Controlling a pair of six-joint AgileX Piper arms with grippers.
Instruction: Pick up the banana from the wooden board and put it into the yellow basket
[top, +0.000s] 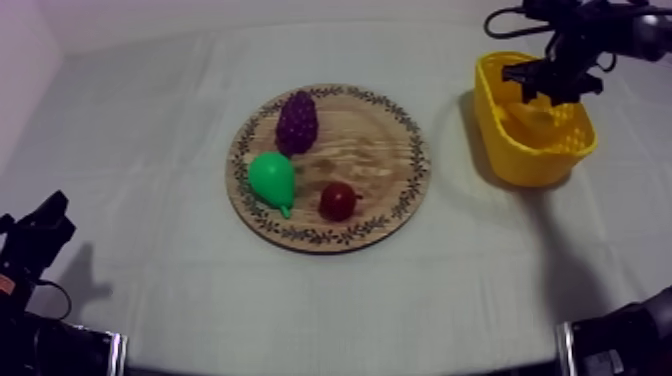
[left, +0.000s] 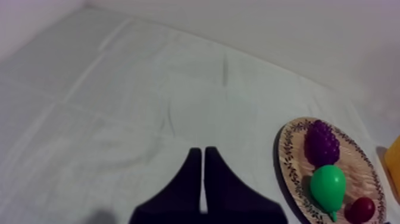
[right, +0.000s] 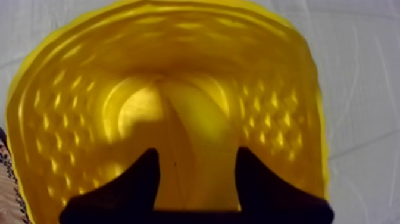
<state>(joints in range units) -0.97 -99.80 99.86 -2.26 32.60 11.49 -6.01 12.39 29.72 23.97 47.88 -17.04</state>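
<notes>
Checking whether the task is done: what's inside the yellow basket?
The banana is inside the yellow basket, held by the right gripper. The floor under the banana and gripper is covered; nothing else shows.

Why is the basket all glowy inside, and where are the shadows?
Right wrist view: light comes through the wall of the yellow basket in bright spots, and the banana nearly blends in. Top view: the basket throws a soft grey shadow on the cloth toward the wooden board; the grapes shade the wood beside them. Left wrist view: even light, faint cloth creases.
</notes>
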